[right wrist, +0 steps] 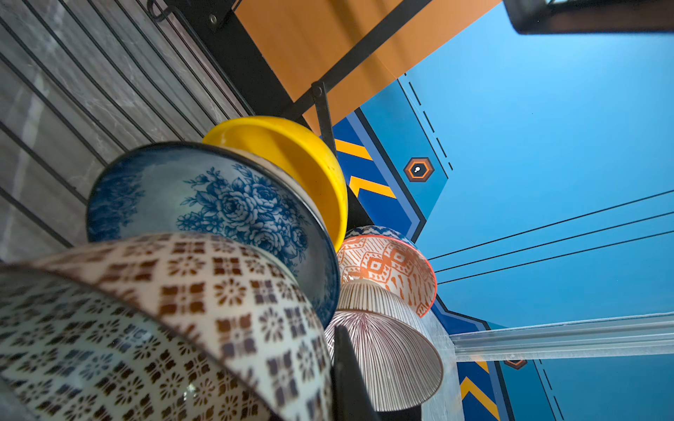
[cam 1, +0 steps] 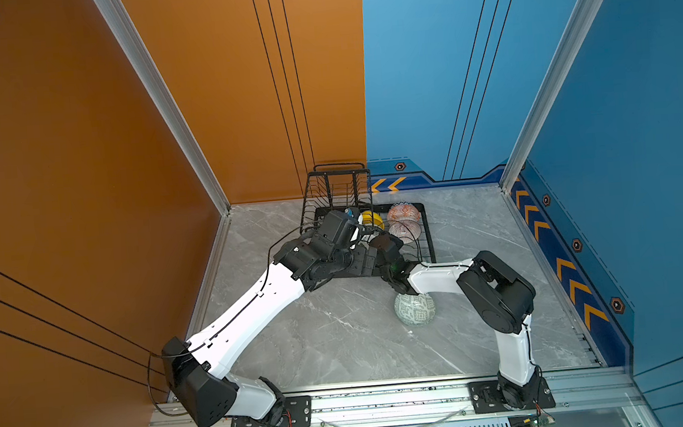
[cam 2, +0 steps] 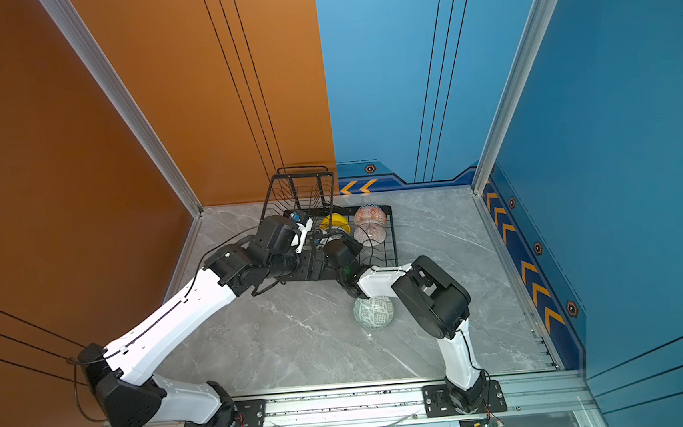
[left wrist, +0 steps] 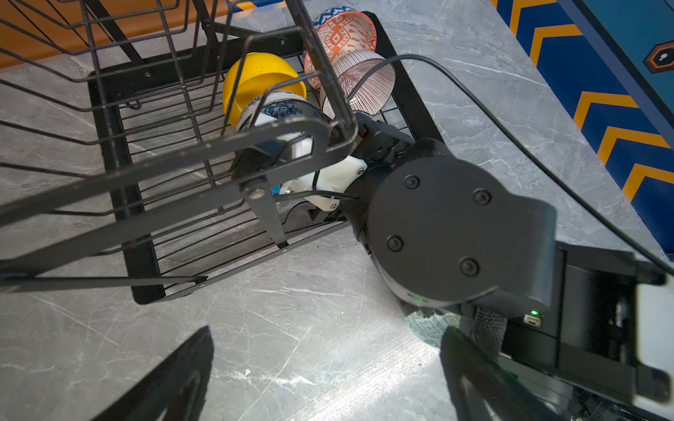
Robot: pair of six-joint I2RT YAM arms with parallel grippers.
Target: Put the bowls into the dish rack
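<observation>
Brown-white geometric bowl [right wrist: 204, 310] clamped at its rim by right tool [right wrist: 333, 371], inside dish rack [cam 1: 429, 232] beside blue floral bowl [right wrist: 219, 204]; pale green bowl [cam 1: 415, 309] sits on surface just before rack, likely nearer left tool [left wrist: 324, 382] (spread wide, empty)

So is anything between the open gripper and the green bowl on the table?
Yes. The right gripper is shut on the geometric bowl in the dish rack, so the right arm leans over the green bowl, between it and the open left gripper.

White arm shells [cam 1: 255, 309], black joint housings [cam 1: 500, 293], thin black cables [cam 1: 149, 379], black-fingered left hand [left wrist: 324, 379].
</observation>
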